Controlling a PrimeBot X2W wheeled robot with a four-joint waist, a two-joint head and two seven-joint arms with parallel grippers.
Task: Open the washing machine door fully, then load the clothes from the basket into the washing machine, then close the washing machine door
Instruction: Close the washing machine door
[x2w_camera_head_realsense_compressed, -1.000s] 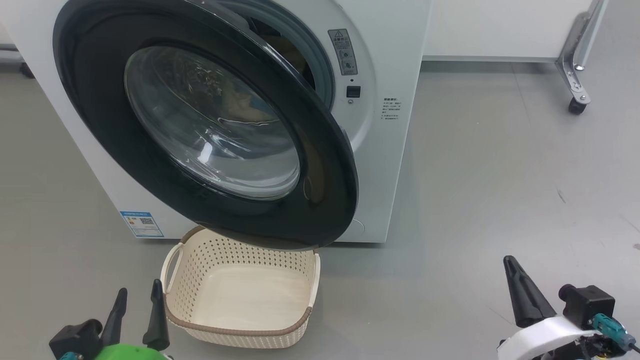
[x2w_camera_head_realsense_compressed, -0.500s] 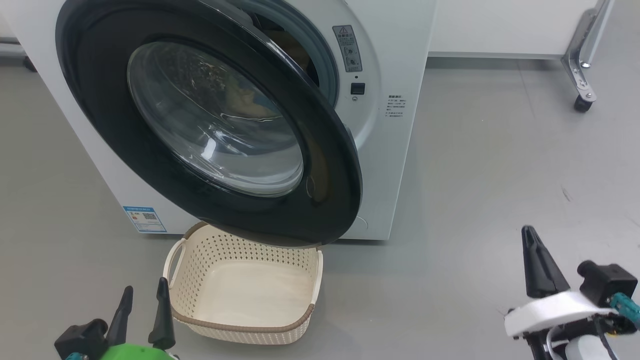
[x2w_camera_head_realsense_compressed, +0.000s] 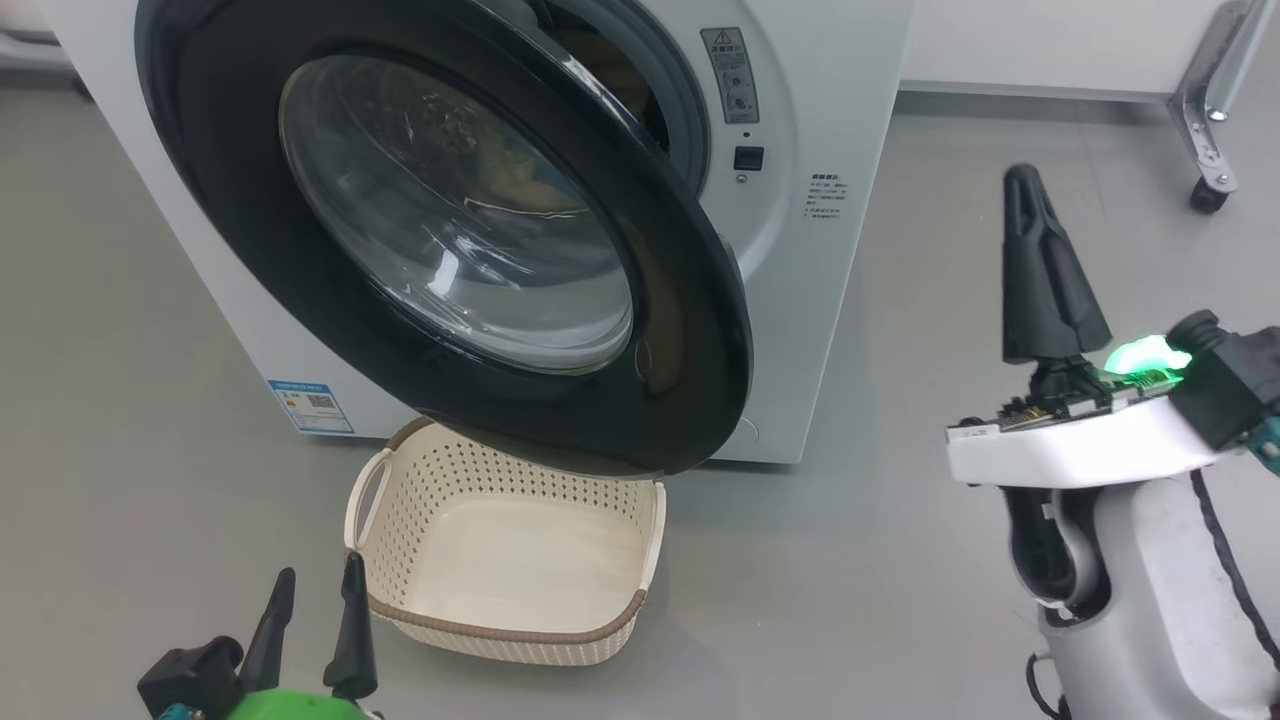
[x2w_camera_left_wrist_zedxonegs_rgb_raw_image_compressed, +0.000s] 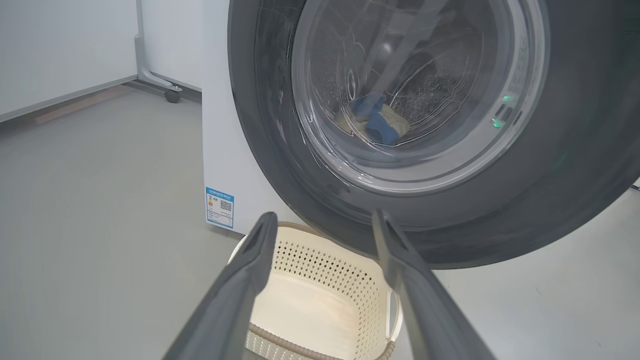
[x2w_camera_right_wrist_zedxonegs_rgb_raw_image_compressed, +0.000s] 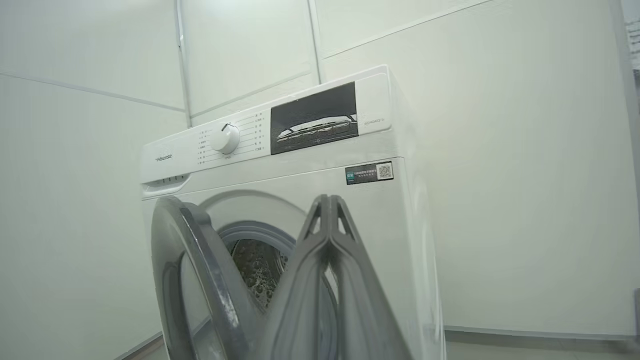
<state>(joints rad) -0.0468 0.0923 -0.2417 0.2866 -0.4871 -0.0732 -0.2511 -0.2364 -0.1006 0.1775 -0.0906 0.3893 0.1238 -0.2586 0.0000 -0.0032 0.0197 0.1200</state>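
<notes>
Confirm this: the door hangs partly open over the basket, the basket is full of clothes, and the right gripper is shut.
One thing is wrong: the basket is empty, as the head view shows; the clothes lie in the drum. The door hangs partly open over it, and the right gripper is shut.

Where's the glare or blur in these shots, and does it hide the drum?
Head view: streaky reflections on the washing machine door glass partly veil what's inside. Left wrist view: clothes readable through it, left gripper soft. Right wrist view: greenish cast, washing machine leaning.
</notes>
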